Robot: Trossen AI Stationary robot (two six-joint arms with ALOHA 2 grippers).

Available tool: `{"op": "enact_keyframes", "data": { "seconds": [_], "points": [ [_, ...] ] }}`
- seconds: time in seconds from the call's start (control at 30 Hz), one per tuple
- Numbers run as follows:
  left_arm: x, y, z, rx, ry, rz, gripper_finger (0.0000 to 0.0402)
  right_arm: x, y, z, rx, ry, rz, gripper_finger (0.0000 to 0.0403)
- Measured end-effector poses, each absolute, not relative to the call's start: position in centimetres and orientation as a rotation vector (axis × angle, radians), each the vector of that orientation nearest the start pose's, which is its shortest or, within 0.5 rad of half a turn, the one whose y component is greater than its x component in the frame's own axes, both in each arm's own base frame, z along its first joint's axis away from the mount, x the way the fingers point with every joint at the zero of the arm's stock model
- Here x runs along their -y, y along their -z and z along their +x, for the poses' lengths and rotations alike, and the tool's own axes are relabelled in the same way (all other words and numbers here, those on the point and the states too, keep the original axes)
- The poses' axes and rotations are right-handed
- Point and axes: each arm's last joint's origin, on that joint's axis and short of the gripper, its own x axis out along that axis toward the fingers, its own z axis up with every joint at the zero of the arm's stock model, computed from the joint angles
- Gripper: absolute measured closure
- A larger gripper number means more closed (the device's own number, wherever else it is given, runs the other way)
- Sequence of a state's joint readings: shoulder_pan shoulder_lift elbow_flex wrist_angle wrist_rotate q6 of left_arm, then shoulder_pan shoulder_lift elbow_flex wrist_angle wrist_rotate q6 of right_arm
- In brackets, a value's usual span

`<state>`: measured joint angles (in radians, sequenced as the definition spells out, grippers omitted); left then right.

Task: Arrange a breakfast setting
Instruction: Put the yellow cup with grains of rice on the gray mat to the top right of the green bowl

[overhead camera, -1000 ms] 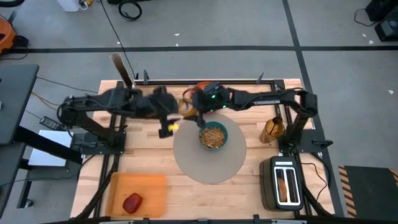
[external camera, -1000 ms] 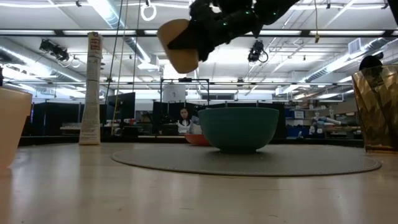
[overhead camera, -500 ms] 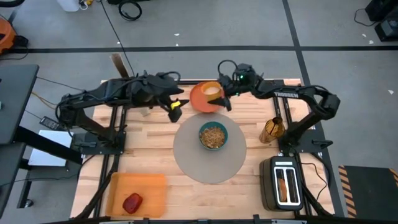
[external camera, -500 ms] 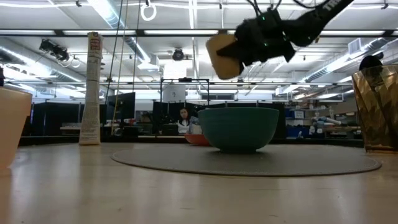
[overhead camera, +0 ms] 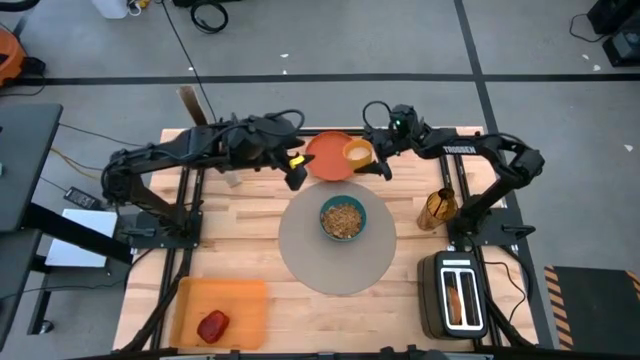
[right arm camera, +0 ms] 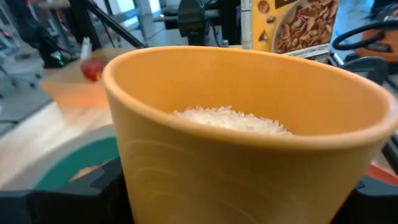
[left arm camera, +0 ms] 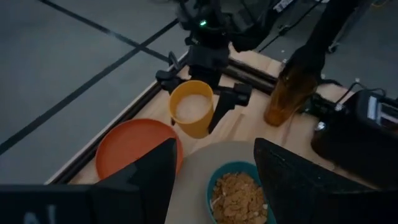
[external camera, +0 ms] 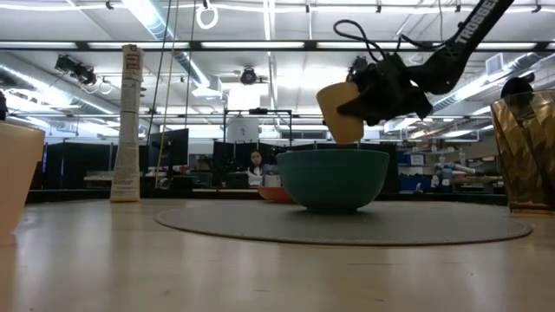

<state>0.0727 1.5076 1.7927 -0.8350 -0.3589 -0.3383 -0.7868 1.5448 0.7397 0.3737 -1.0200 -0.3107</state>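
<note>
My right gripper (overhead camera: 364, 158) is shut on the small yellow cup (left arm camera: 193, 107), which holds something white. The cup hangs beside the right rim of the orange plate (overhead camera: 325, 158), at the table's far edge. The teal bowl (overhead camera: 343, 217) holds cereal and stands on the round grey mat (overhead camera: 335, 265). My left gripper (overhead camera: 293, 172) hovers left of the plate, open, with nothing between its fingers (left arm camera: 149, 180). A red apple (overhead camera: 213, 326) lies on an orange tray (overhead camera: 240, 300) at the near left. A toast slice (overhead camera: 455, 298) stands in the toaster (overhead camera: 452, 290). My right gripper pinches the yellow cup's outer wall (left arm camera: 208, 112) between its two fingers (left arm camera: 225, 104), one on each side, below the rim. The fingers reach in nearly level from the table's right side. The cup (external camera: 340, 113) is lifted clear of the table, mouth up and slightly tilted.
An amber glass (overhead camera: 437, 208) stands right of the mat, near my right arm's base. The yellow cereal box (external camera: 130, 121) stands at the far left of the table. Bare wood (overhead camera: 250, 230) lies between the mat and the left edge.
My right gripper has carried the yellow cup from left of the teal bowl toward the table's far right and down, to beside the plate's right rim. My left gripper has drawn back from the mat's left side toward the far edge and has rolled.
</note>
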Motion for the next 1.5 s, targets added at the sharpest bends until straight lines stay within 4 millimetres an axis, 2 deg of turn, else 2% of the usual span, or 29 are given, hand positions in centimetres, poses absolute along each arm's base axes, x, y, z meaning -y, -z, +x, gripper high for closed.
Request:
{"op": "enact_keyframes", "data": {
  "seconds": [0.3, 0.53, 0.8, 0.97, 1.1, 1.5],
  "points": [
    [-4.5, -43.3, 31.4, -0.515, -0.49, -0.216, 0.018, 19.2, -18.0, 21.8, -0.19, -0.191, -0.007, 0.0077],
    [-5.1, -43.4, 32.5, -0.452, -0.489, -0.164, 0.018, 18.7, -17.1, 21.2, -0.164, -0.202, -0.074, 0.0077],
    [-5.2, -43.0, 33.9, -0.419, -0.482, -0.148, 0.018, 18.8, -13.2, 22.7, -0.146, -0.291, -0.011, 0.0077],
    [-5.2, -42.8, 33.9, -0.436, -0.484, -0.151, 0.018, 18.8, -11.9, 22.9, -0.107, -0.398, 0.045, 0.0077],
    [-5.3, -42.8, 33.9, -0.435, -0.486, -0.151, 0.018, 18.5, -11.0, 22.8, -0.099, -0.448, 0.009, 0.0077],
    [-5.6, -41.6, 35.0, -0.471, -0.504, -0.138, 0.018, 17.9, -8.6, 23.0, -0.134, -0.439, -0.049, 0.0077]
  ]
}}
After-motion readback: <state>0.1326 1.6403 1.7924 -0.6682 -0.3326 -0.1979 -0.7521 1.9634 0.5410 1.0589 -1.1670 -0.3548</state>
